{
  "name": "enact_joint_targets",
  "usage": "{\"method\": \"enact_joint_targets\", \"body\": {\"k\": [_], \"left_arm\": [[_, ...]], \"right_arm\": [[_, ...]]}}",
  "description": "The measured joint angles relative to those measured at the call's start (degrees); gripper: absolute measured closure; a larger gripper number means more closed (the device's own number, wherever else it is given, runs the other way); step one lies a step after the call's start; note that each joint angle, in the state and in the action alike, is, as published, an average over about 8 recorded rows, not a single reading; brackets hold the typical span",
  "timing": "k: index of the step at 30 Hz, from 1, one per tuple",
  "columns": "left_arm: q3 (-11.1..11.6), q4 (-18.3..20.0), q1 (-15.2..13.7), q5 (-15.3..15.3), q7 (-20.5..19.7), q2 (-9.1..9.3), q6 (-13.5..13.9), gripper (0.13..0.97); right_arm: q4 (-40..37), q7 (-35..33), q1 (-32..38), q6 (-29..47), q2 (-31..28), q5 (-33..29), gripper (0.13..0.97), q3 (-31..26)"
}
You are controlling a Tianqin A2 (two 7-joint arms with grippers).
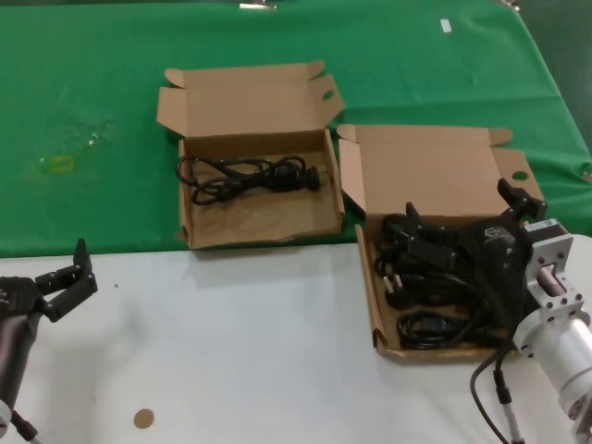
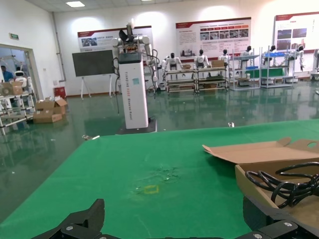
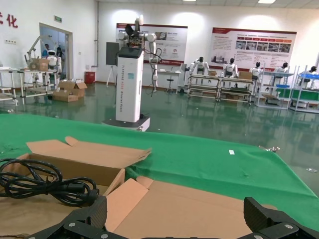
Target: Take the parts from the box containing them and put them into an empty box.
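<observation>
Here, two boxes (image 1: 363, 208), one cord (image 1: 245, 176) apart.

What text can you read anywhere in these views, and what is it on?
"化", red, on the wall, after a cropped character.
White pillar: vertical lettering, too blurred to read.
Wall posters: too small to read.
Green sign above the doorway: too small to read.
Box with one cord and the full box under the right gripper: no print visible.
</observation>
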State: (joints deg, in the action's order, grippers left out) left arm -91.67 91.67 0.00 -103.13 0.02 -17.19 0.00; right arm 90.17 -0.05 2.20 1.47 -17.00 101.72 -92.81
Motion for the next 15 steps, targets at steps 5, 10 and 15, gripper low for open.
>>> {"method": "enact_joint_targets", "body": {"k": [5, 10, 15], "left_arm": [[0.0, 0.0, 0.0, 0.0, -0.01, 0.0, 0.0, 0.132], [0.0, 0.0, 0.0, 0.0, -0.01, 0.0, 0.0, 0.132], [0.0, 0.0, 0.0, 0.0, -0.02, 0.0, 0.0, 0.132]], "right_arm": [[0.0, 0.0, 0.0, 0.0, 0.0, 0.0, 0.129, 0.0], [0.0, 0.0, 0.0, 0.0, 0.0, 0.0, 0.129, 0.0], [0.0, 0.0, 0.0, 0.0, 0.0, 0.0, 0.129, 0.0]]}}
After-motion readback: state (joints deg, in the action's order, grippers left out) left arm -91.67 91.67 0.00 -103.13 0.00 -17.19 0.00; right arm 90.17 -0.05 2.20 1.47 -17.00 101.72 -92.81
